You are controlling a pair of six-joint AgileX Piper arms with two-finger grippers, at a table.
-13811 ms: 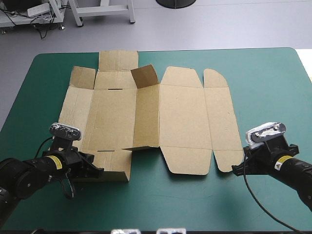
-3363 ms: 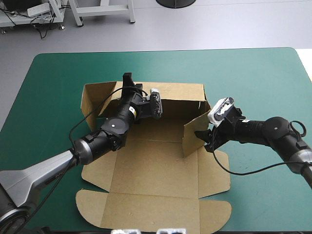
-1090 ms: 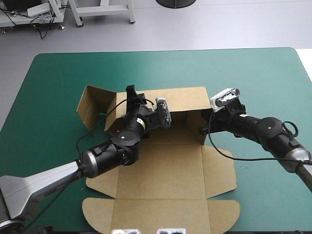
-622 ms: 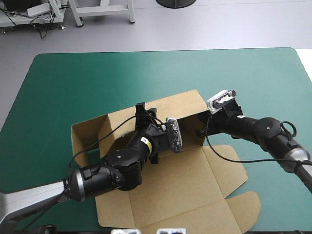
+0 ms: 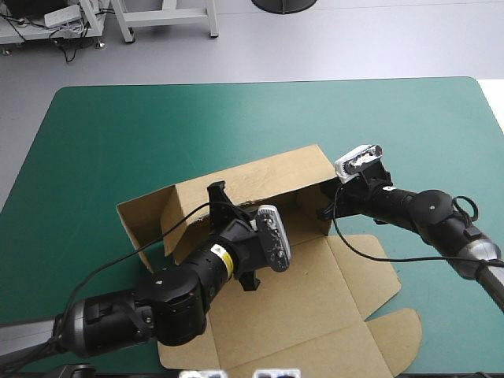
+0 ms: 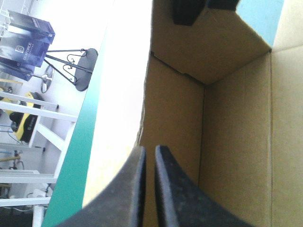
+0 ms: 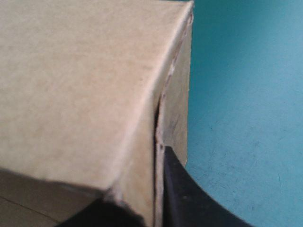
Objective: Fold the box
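Only the right jaws pinch a thin raised wall of the creased brown box [image 5: 331, 268].

grey floor [image 5: 354, 39] beyond the teal-green table [image 5: 94, 142] (white stand legs [image 5: 213, 20] at far left)

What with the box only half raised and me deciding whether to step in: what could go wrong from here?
1. The right gripper pinches only the thin edge of the box's right end wall; the board might slip free or crease.
2. The left end flap splays outward, untucked, so it may flop down.
3. The box sits skewed, its lid close to the table's near edge; any dragging could push it over.
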